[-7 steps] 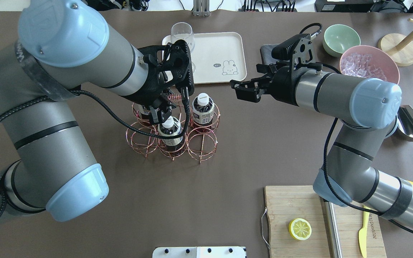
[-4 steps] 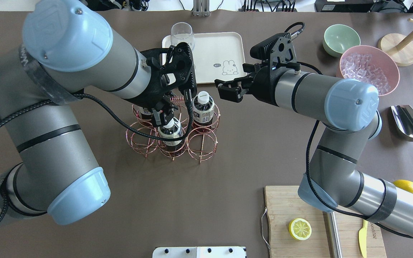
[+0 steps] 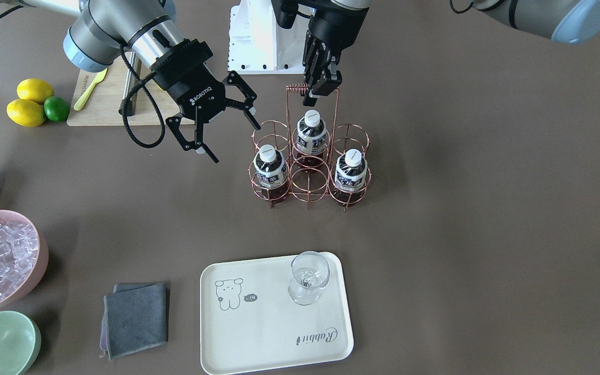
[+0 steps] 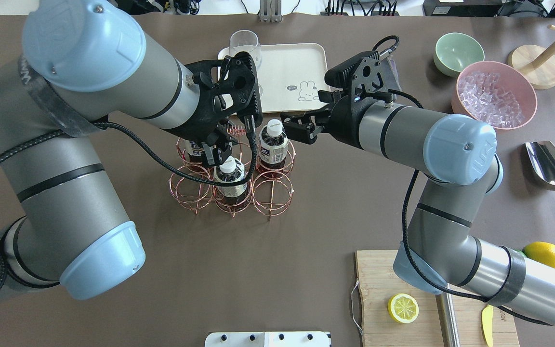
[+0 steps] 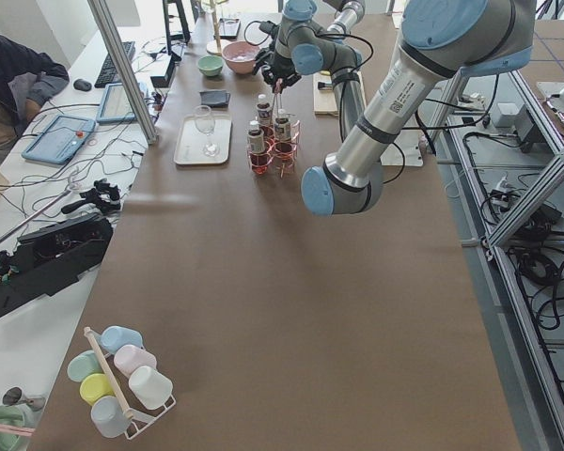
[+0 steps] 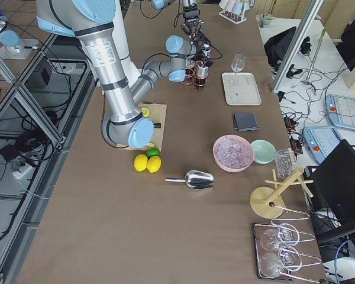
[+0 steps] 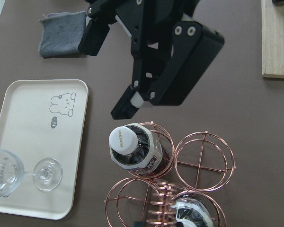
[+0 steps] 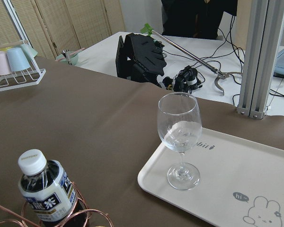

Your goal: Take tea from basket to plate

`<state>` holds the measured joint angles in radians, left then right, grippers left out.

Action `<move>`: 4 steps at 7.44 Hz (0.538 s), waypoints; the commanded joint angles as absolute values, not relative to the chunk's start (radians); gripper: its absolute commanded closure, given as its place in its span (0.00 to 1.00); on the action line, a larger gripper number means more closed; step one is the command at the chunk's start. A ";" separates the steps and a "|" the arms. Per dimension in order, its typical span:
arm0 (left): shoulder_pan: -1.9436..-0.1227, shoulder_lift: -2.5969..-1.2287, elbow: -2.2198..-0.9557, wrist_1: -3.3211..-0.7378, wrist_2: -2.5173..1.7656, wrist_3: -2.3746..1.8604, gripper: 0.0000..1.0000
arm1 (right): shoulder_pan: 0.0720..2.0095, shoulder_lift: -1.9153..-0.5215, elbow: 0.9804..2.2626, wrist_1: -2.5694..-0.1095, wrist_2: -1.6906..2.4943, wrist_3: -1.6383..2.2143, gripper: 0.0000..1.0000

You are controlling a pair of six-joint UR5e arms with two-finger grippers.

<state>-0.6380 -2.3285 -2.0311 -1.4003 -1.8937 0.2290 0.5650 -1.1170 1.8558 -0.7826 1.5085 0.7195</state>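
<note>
The basket (image 3: 310, 182) stands on the brown surface (image 3: 461, 219) with three bottles in its rings. The tea (image 3: 270, 167) sits upright in an end ring of the row farther from the robot. A second bottle (image 3: 350, 172) fills that row's other end ring, and a third bottle (image 3: 312, 135) the middle ring of the nearer row. The right gripper (image 3: 235, 141) hovers tilted just beside the tea, fingers spread wide and apart from the bottle. The left gripper (image 3: 322, 86) is at the basket's wire handle beside the coil; its fingers seem pressed together on the top bar, though the angle is poor. The plate (image 3: 258, 344) lies well apart from the basket, with a stemmed glass (image 3: 308, 278) standing on it.
</note>
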 commanded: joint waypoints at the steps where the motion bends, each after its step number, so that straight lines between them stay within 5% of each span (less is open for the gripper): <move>1: -0.646 -2.327 -2.036 -1.401 -1.896 0.230 1.00 | 0.543 -1.077 1.844 -0.839 1.476 0.722 0.01; 4: -0.646 -2.327 -2.036 -1.401 -1.896 0.230 1.00 | 0.509 -1.071 1.829 -0.844 1.440 0.723 0.01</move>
<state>-0.6453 -2.3272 -2.0355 -1.4005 -1.8960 0.2300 0.5206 -1.0790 1.8417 -0.8392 1.4509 0.7223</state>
